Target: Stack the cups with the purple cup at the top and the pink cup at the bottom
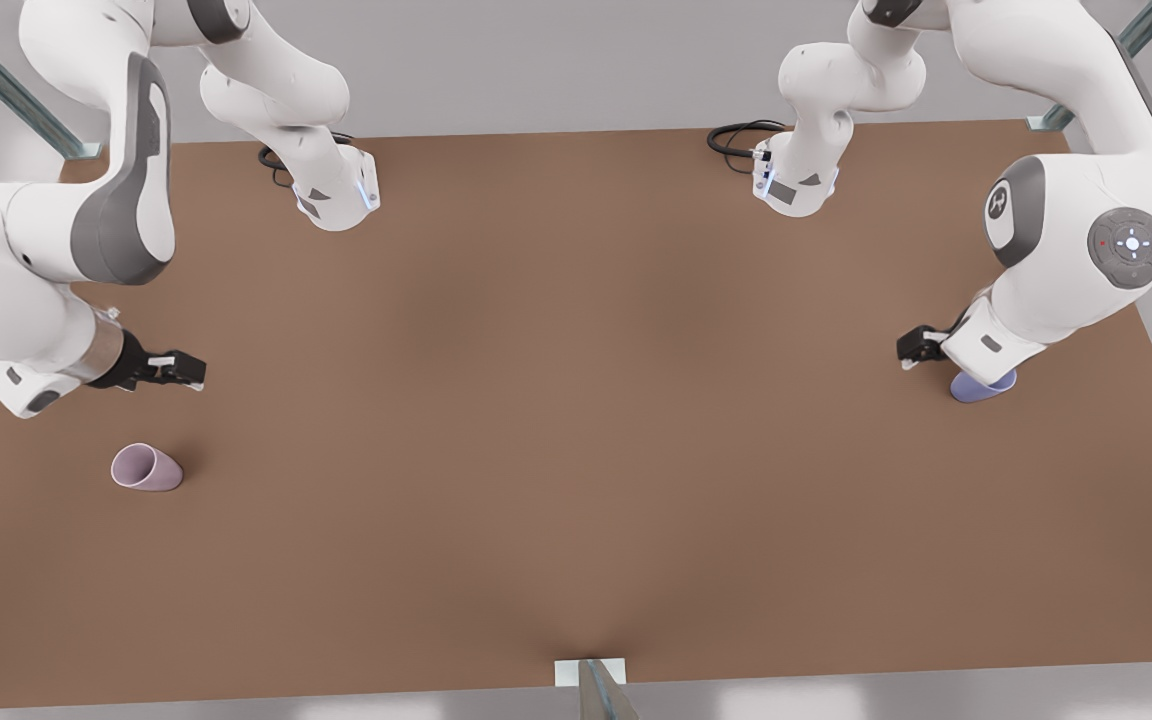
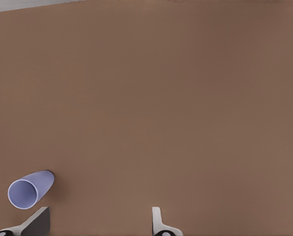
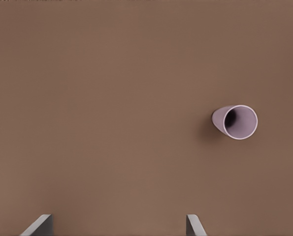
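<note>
Two cups sit far apart on the brown table (image 1: 556, 400): the pink cup (image 1: 146, 467) at lower left, the purple cup (image 1: 983, 386) at right, half hidden under an arm. Right gripper (image 1: 186, 372) hovers above-right of pink, fingers spread; left gripper (image 1: 916, 348) beside purple, fingers also spread.

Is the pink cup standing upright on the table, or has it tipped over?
Upright. The pink cup stands alone on the table, its round mouth facing up in the front view and the right wrist view; its hollow looks empty.
</note>
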Tool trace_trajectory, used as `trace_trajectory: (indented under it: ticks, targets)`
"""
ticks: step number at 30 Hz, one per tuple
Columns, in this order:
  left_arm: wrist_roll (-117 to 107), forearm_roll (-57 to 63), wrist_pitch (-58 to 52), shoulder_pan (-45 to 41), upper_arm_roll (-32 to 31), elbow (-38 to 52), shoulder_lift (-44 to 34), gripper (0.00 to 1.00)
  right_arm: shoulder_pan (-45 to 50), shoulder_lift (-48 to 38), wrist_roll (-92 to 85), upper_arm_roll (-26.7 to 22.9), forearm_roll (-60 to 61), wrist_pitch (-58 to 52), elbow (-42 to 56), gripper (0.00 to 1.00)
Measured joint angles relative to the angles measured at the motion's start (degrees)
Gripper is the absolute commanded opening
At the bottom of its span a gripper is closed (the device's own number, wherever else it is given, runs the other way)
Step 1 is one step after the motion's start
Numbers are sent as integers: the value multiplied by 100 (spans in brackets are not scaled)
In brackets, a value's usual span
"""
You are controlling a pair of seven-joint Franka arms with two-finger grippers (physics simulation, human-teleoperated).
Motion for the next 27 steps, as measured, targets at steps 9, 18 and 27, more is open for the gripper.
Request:
trace_trajectory:
  ticks: [9,18,27]
  targets:
    - [50,8,163,-1,12,-26,44,100,-125,152,-424,-975,366,1198,-1019,100]
    - [82,3,200,14,101,-32,98,100,-883,1569,-1553,-1273,885,2446,-660,100]
    - [116,-6,212,18,140,-37,146,100,-1205,2984,-2958,-1495,1629,2820,490,100]
